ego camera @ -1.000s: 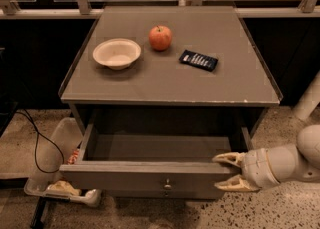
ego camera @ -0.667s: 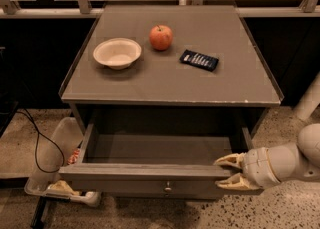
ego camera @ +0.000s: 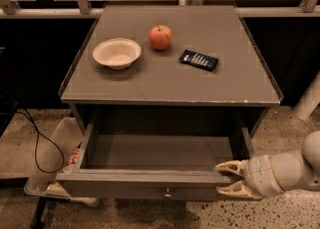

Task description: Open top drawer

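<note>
The top drawer (ego camera: 145,189) of the grey-brown cabinet stands pulled well out, its plain grey inside (ego camera: 160,152) bare. A small round metal knob (ego camera: 167,192) sits at the middle of its flat front. My gripper (ego camera: 229,178) comes in from the right at the drawer's front right corner. Its two pale fingers (ego camera: 227,166) are closed, one above the front's top edge and one lower against the front face. The drawer's front is held between them.
On the cabinet top (ego camera: 150,80) lie a white bowl (ego camera: 116,52), a red apple (ego camera: 160,37) and a dark packet (ego camera: 199,60). A clear plastic bin (ego camera: 50,158) and a black cable (ego camera: 37,140) are on the floor at left. A white post (ego camera: 311,98) stands at right.
The drawer has slid a little further out toward the camera. My gripper stays at its front right corner.
</note>
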Controlling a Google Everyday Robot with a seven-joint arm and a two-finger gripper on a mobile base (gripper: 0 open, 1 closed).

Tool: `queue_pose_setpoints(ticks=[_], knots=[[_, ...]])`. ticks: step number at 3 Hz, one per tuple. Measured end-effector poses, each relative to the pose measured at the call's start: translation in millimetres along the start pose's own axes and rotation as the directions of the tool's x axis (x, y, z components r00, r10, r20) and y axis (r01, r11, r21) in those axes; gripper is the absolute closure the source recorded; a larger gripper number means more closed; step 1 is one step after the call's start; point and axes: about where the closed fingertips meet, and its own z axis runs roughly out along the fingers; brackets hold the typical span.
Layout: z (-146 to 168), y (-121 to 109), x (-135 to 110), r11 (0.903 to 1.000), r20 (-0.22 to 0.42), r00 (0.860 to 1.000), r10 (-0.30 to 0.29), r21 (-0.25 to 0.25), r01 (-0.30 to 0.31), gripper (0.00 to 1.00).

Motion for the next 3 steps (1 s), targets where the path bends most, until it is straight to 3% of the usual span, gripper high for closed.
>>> queue_pose_setpoints(ticks=[1,3], knots=[[0.0,0.0,0.0,1.0,0.0,1.0,0.0,0.0,0.0,1.0],[0.0,-0.1,0.0,1.0,0.0,1.0,0.0,0.0,0.0,0.58]])
